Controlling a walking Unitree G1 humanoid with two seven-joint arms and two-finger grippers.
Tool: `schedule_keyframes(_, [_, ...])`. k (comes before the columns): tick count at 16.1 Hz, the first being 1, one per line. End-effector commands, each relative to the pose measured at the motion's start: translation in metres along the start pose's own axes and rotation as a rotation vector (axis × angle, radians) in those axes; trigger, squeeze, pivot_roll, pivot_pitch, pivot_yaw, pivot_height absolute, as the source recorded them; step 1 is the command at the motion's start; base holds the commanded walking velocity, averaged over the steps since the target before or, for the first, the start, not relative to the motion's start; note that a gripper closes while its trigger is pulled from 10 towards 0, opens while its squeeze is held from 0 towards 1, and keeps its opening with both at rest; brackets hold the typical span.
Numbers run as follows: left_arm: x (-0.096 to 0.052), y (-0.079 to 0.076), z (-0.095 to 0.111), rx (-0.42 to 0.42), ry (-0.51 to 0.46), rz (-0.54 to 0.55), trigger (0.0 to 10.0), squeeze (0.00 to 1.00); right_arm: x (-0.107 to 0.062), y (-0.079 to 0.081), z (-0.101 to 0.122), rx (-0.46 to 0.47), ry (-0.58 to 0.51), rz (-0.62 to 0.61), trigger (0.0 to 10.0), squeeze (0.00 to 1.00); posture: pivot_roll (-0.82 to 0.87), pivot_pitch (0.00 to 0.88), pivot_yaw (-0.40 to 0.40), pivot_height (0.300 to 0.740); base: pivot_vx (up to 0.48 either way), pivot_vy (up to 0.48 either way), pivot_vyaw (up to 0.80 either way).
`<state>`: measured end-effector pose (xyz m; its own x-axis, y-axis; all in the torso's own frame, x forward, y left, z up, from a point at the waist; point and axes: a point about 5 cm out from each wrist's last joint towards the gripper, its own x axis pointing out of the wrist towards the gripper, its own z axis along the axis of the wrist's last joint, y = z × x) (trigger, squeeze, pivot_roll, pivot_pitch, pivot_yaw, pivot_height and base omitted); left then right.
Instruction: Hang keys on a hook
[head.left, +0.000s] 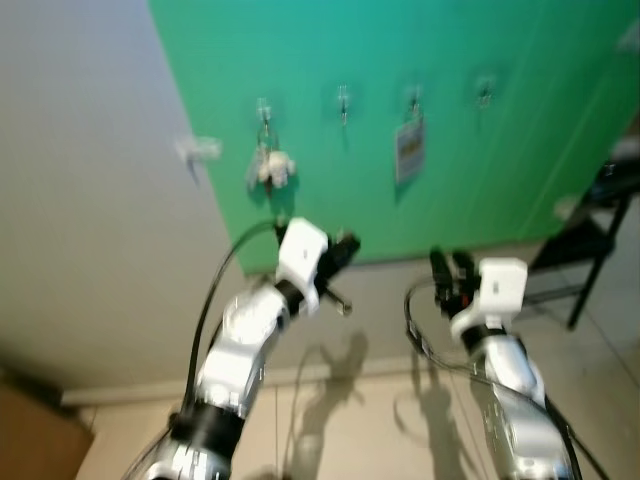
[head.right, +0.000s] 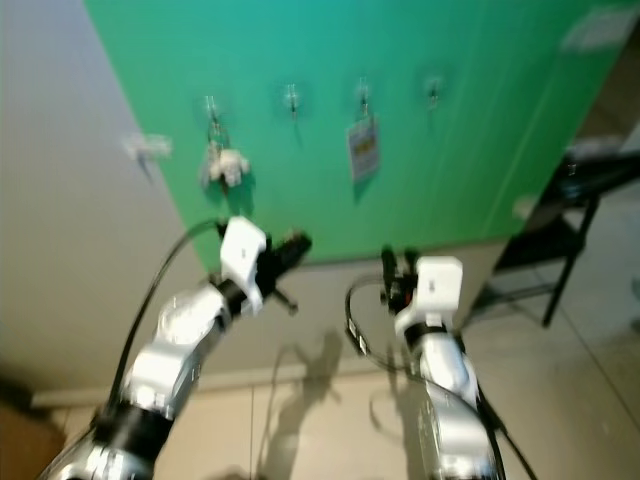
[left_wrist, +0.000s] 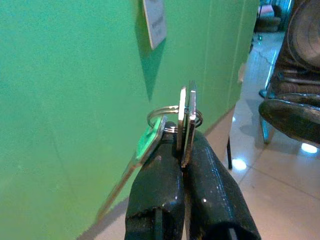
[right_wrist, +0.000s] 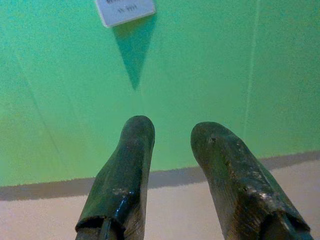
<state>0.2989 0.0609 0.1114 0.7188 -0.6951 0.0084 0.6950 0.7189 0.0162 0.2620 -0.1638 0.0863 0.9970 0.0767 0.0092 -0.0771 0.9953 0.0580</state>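
Your left gripper (left_wrist: 184, 165) has its 2 black fingers (left_wrist: 157, 195) clenched on the keys (left_wrist: 186, 122): flat metal blades stand upright between the tips, with a thin wire ring and a green tag beside. The glossy green wall (head.left: 450, 120) carries 4 small hooks (head.left: 343, 100). Your right gripper (right_wrist: 172, 131) is released, holding nothing.
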Motion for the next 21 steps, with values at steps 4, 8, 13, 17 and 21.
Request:
schedule_keyframes(4, [0.009, 0.001, 0.012, 0.04, -0.003, -0.04, 0.0, 0.0, -0.001, -0.005, -0.003, -0.003, 0.001, -0.007, 10.0, 0.0, -0.2, 0.005, 0.052, 0.74, 0.0, 0.0, 0.0])
schedule_keyframes(8, [0.008, -0.003, 0.009, -0.027, -0.022, -0.002, 0.0, 0.0, 0.0, -0.006, -0.002, -0.009, 0.001, -0.005, 10.0, 0.0, -0.2, 0.002, 0.052, 0.74, 0.114, 0.0, 0.0])
schedule_keyframes(13, [0.01, -0.013, 0.006, 0.007, -0.004, -0.05, 0.0, 0.0, 0.002, -0.004, -0.002, -0.009, -0.001, 0.006, 10.0, 0.0, -0.2, 0.0, 0.049, 0.74, 0.458, 0.0, 0.0])
schedule_keyframes(17, [0.015, -0.027, 0.002, 0.144, 0.065, -0.179, 0.0, 0.0, 0.001, -0.001, -0.004, -0.005, 0.001, 0.012, 10.0, 0.0, -0.2, 0.0, 0.054, 0.74, 0.48, 0.0, 0.0])
schedule_keyframes(21, [0.017, -0.027, 0.006, 0.143, 0.064, -0.214, 0.0, 0.0, 0.0, 0.0, -0.006, 0.0, 0.004, 0.01, 10.0, 0.0, -0.2, 0.004, 0.062, 0.74, 0.163, 0.0, 0.0])
